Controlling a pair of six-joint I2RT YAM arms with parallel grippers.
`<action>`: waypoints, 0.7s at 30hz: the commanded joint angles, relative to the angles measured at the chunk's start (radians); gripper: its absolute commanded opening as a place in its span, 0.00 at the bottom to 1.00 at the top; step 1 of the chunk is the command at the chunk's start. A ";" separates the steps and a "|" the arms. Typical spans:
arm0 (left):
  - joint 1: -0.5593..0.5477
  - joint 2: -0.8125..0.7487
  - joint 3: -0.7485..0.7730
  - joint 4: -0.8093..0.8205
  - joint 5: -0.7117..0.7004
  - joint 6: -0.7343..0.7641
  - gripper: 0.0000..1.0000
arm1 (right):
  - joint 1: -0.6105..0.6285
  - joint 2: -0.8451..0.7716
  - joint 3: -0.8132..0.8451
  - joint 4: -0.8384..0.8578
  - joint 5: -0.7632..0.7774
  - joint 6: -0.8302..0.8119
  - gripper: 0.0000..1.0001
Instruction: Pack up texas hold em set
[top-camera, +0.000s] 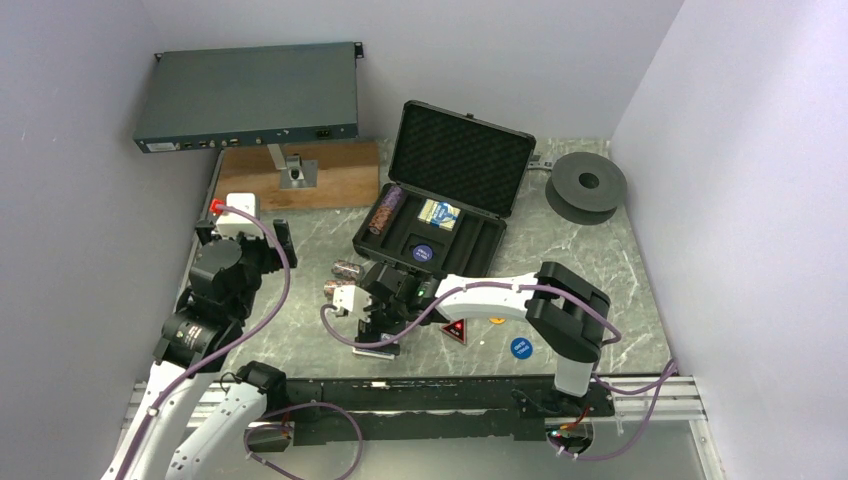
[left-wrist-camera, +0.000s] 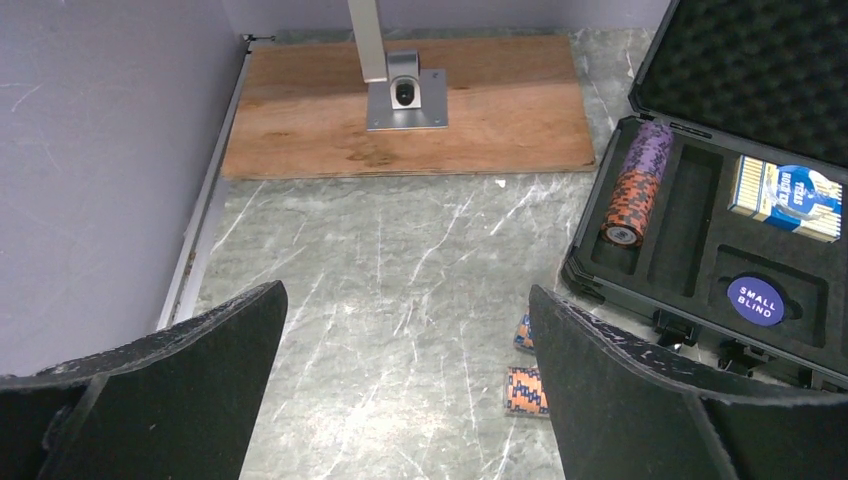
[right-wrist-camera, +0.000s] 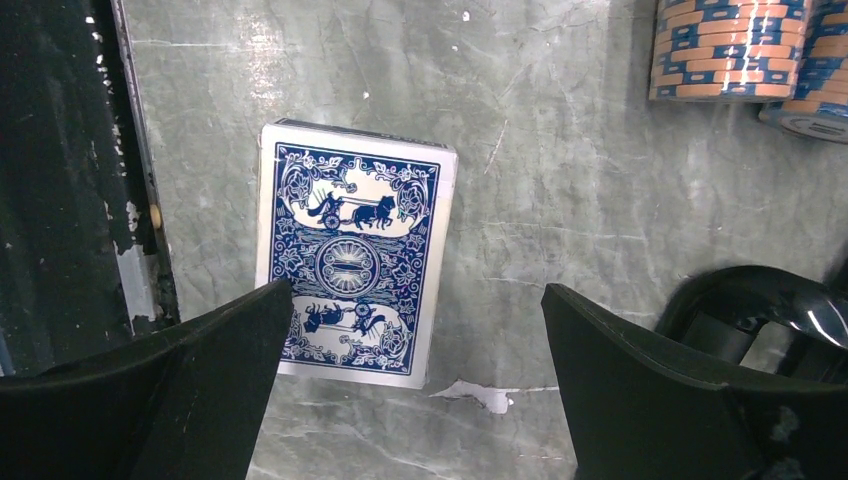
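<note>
Right claw (right-wrist-camera: 415, 300) agape, blue deck (right-wrist-camera: 352, 250), seemingly flat

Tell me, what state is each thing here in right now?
briefcase: open, lid raised.
chip roll: lying in a briefcase slot.
boxed deck: inside the briefcase.
small blind button: in its recess.
loose deck: flat, outside the briefcase.
loose chips: outside the briefcase.
left gripper: open, empty.
right gripper: open over the loose deck.

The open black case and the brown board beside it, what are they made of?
The case appears to be hard, matte black plastic, its lid lined with dimpled foam. The board looks like unfinished plywood, showing grain and dark stains.
</note>
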 joint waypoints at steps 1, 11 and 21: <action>0.004 -0.020 0.038 0.007 -0.033 -0.015 1.00 | 0.013 0.004 0.040 0.038 0.024 0.016 1.00; 0.010 -0.049 0.045 -0.024 -0.169 -0.056 1.00 | 0.029 0.039 0.065 0.013 0.020 0.021 1.00; 0.019 -0.048 0.042 -0.018 -0.162 -0.054 1.00 | 0.034 0.069 0.086 -0.024 -0.002 0.023 1.00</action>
